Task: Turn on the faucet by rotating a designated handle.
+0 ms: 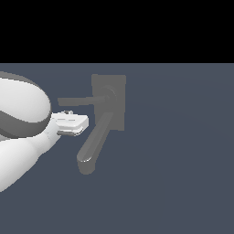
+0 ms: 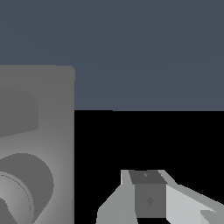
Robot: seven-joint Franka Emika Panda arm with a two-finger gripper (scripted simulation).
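Note:
The faucet (image 1: 109, 103) is dull grey, with a flat rectangular base plate and a round hub. Its thick curved spout (image 1: 91, 148) runs down toward the exterior view's left. The handle (image 1: 75, 101) is a thin flat bar reaching from the hub toward the exterior view's left. My gripper (image 1: 73, 122) hangs just below the handle's outer end and beside the spout, touching neither as far as I can see. In the wrist view the base plate (image 2: 52, 131) and hub (image 2: 26, 188) fill one side. The gripper (image 2: 148, 192) shows its fingers pressed together with nothing between them.
The white arm (image 1: 20, 137) fills the exterior view's left side. A plain dark blue-grey floor (image 1: 183, 160) surrounds the faucet, with black background beyond it.

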